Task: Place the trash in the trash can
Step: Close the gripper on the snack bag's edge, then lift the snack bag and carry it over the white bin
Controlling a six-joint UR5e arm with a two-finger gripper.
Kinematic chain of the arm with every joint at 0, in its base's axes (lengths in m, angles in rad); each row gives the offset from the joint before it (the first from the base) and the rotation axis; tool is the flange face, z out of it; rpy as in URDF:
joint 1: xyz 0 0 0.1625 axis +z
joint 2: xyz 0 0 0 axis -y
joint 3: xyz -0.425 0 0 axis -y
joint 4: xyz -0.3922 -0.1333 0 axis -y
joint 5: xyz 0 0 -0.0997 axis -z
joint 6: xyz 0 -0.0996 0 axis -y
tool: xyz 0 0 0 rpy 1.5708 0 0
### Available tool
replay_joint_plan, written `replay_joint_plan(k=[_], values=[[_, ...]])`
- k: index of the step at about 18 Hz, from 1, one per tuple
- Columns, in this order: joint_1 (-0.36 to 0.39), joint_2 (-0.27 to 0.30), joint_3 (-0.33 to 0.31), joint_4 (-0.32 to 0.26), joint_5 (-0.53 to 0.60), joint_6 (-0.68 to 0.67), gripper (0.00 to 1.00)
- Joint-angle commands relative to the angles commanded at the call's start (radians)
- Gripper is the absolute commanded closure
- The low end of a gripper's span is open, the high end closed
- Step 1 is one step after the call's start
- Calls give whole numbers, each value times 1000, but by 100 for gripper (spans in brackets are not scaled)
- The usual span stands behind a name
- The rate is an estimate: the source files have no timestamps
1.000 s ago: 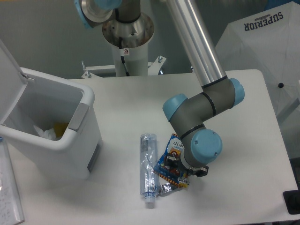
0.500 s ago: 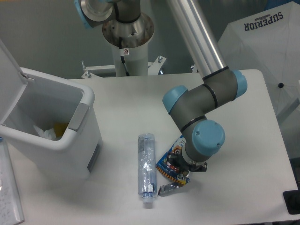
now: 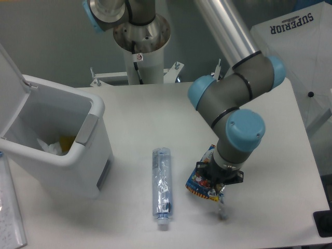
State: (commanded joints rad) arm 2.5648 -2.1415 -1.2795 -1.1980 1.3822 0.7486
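pincer point(image 3: 213, 181) sits under the blue wrist cap, mostly hidden by the wrist, pointing down at the bench point(image 3: 155, 119). the blue snack packet point(image 3: 205, 180) hangs from it, so it's clamped on the packet; the fingers themselves can't be made out

packet is crumpled and tilted, cartoon print facing the camera. its lower silver tail point(image 3: 222, 207) trails down toward the bench, can't tell whether the tail touches the surface. packet is right of the bottle, clearly apart from it

clear slim plastic bottle point(image 3: 162, 184) lies flat on the bench, long axis roughly toward the camera, white cap point(image 3: 163, 225) at the near end. not touched by anything. it's between the trash can and the packet, closer to the packet

trash can point(image 3: 88, 161) stands at the left edge of the bench, white lid point(image 3: 9, 88) swung open and standing up at the left. grey strip point(image 3: 87, 129) on the front wall under the rim. inside: something white and crumpled point(image 3: 51, 147) and a bit of yellow point(image 3: 67, 141), can't tell what they are

arm comes in from the top centre, silver tube running down to the grey elbow joints with blue caps. white arm pedestal point(image 3: 142, 52) behind the bench. white cover with "SUPERIOR" lettering point(image 3: 295, 52) at the upper right, off the bench
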Motion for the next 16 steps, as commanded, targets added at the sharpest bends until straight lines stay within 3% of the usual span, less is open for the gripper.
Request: replay_joint_plan(k=[3, 16], values=[[11, 41, 22, 0, -17, -2, 100], [17, 276, 26, 5, -328, -49, 100]])
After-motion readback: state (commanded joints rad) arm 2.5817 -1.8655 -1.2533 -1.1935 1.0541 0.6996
